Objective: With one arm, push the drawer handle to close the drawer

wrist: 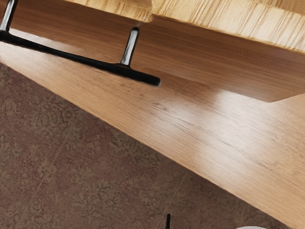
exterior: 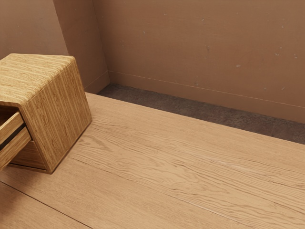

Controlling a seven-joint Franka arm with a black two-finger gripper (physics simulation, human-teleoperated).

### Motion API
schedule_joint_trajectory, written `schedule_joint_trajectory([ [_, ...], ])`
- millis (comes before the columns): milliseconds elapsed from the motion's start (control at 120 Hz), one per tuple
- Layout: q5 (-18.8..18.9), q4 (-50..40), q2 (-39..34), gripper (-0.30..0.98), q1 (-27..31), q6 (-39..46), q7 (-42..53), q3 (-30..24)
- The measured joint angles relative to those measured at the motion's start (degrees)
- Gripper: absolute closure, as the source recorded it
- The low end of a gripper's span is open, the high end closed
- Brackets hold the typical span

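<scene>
Drawer [exterior: 16, 144] stood open, pointing toward the exterior view's lower left; its black handle [wrist: 86, 59] ran lengthwise across the front, near a bench [exterior: 167, 167] edge. Open grip or closed, I could not tell.

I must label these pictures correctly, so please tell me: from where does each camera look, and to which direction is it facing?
Exterior view: beside the arm, facing down across the table to the cabinet and open drawer (exterior view's left) and wall.
Wrist view: on my hand, facing down at the handle and floor; at the lower edge, a dark stub and pale patch I cannot identify.
Both share: table and floor.
</scene>
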Motion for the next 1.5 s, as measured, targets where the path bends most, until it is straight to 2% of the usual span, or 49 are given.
schedule_joint_trajectory([
  [225, 4.5, -3.1, 1.4, 0.04, 0.2, 5.7, 9.7, 4.0],
  [383, 5.7, -3.6, 4.9, 0.07, 0.2, 9.4, 14.8, 6.0],
  [517, 6.1, -3.8, 5.2, 0.15, 1.3, 11.2, 18.1, 6.4],
  [775, 5.9, -3.8, 7.7, 0.49, 2.3, 14.0, 22.7, 7.8],
  [883, 5.6, -3.7, 8.0, 0.58, 2.3, 14.5, 24.2, 7.7],
  [1100, 4.6, -3.2, 10.4, 0.68, 1.8, 15.8, 26.2, 7.7],
  [1500, 1.9, -1.1, 15.8, 0.75, 0.5, 18.9, 28.3, 7.0],
])
